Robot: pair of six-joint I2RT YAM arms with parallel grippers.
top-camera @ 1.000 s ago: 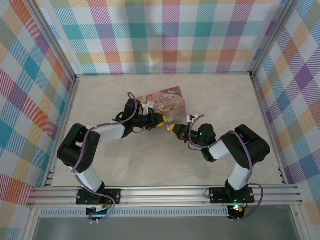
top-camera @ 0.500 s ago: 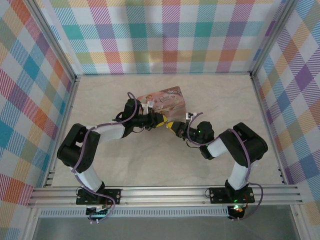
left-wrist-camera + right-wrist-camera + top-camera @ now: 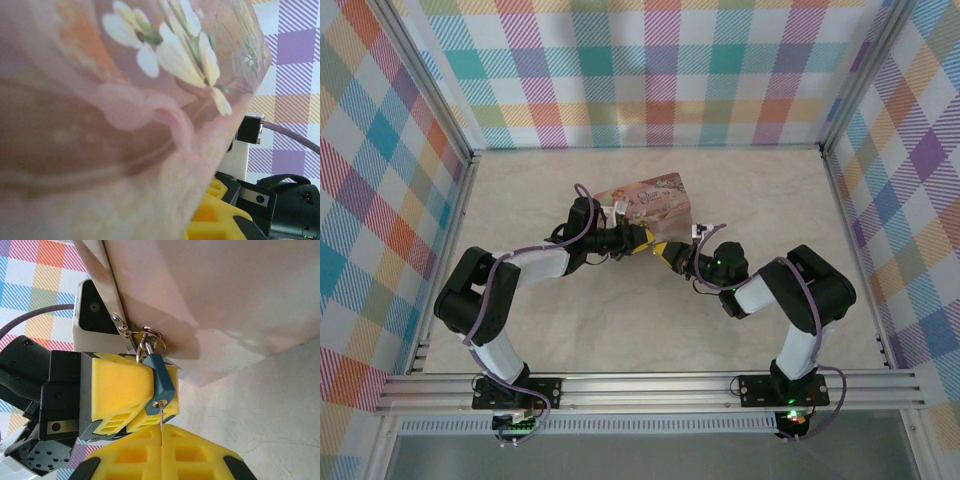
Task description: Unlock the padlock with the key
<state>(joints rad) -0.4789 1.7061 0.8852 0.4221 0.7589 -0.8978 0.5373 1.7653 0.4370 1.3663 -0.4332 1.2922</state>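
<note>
The beige marbled table [image 3: 570,330] sits inside plaid walls, and both arms reach to its middle. There stands the pink rectangular picture tin [image 3: 645,200], its lid printed with white flowers. In the left wrist view the tin is so close that it blurs. At that view's lower right, a yellow finger and black housing are cut off by the frame.

The left gripper [image 3: 642,241] lies against the tin's near side. The right gripper [image 3: 672,256] comes from the other side, so the yellow tips nearly meet. From above, the lock and everything between the tips are too small to make out.

The right wrist view is clearer. The tin's pale wall fills the top, and a small metal hasp with a ring [image 3: 147,337] hangs off its edge. The blue-grey padlock [image 3: 159,382] hangs from that ring by its shackle. The left gripper's yellow pads are clamped on either side of the lock body, and the far pad is mostly hidden behind it.

The right gripper's two yellow fingers are pressed together at the bottom of the frame. The thin silver metal key [image 3: 161,422] stands pinched in the seam between them. Its tip is at the brass keyhole on the padlock's lower end. Whether it has entered cannot be told, and the key's head is buried between the fingers.
</note>
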